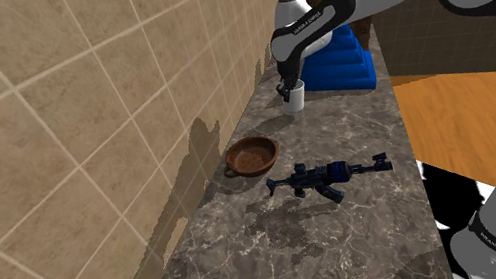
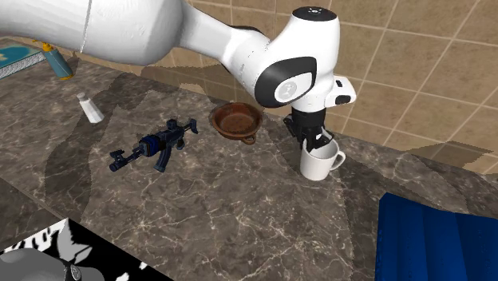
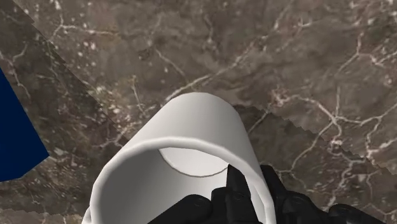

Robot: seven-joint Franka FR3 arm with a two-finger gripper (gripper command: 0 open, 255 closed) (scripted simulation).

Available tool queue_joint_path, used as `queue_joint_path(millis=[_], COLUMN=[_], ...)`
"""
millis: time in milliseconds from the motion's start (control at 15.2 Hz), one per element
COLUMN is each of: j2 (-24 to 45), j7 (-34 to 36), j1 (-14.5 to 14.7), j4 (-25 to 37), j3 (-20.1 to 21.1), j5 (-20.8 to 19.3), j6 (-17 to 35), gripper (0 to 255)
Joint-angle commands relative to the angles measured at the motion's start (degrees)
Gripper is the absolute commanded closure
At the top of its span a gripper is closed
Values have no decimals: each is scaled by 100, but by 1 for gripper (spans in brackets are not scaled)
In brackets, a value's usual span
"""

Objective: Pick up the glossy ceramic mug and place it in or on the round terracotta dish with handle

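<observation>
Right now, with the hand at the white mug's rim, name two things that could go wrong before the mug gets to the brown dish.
1. The hand grips the white mug by one side of its rim only, so the mug may tilt or slip when lifted.
2. The brown dish is shallow and not much wider than the mug. If it is set down off-centre, the mug could catch the edge and tip over.
</observation>
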Motion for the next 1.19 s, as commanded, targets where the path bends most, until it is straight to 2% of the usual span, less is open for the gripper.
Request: queue_joint_path(millis=[0,990,1122], j2=[-72,-440,-580], j7=[3,25,299], j1=[2,14,179], j4=[64,741,584], j3=[-5,-22,57], j5=[-10,-64,-147], j6=[-135,-1177,-1163], gripper=[255,255,255])
